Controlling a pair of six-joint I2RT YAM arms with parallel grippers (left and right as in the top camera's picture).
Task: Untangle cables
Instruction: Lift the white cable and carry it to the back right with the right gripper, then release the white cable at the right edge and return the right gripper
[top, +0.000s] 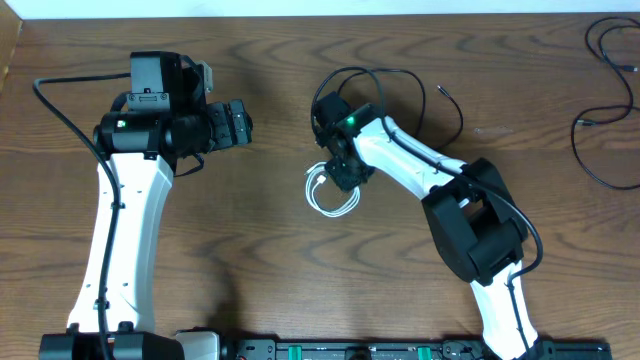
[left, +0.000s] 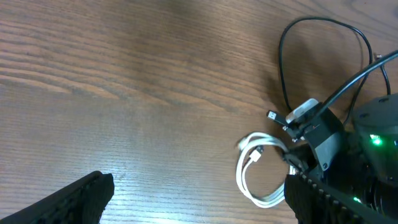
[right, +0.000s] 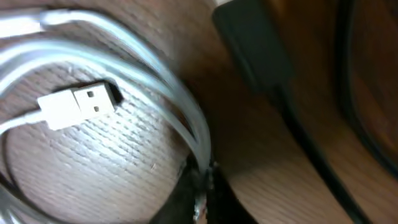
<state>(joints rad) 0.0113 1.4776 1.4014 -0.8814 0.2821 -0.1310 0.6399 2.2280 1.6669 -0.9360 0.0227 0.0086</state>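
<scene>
right gripper (right: 198, 186) is down on the table (top: 270, 250) near centre. its jaws look pinched almost shut on a few strands of the white cable (right: 155, 74) at the coil's edge. the grip point is dark and blurred, so that is likely, not certain. white cable lies as a small flat coil just under the gripper, with its usb plug (right: 78, 106) loose inside the loop, not trapped. just past the coil a black plug (right: 252, 43) and its cord lie beside the white strands. they are close, can't tell if touching. that cord looks to belong to the black cable (left: 281, 62), a big open loop running out beyond the right wrist. step in hand, my read: drag the white coil clear of the black one. to do it well, lift only a little and pull toward the bare wood nearer the robot, away from the black plug. go slow and watch that the black cord does not ride along. several strands in one pinch means the coil should move as a unit, good for separating, bad for uncoiling. left gripper (top: 240, 122) hangs wide open over bare wood to the left, holding nothing, well apart. it could pin the black loop if that drags. farthest off, more black cables (top: 580, 150) lie at the right edge, apart from this cluster.
</scene>
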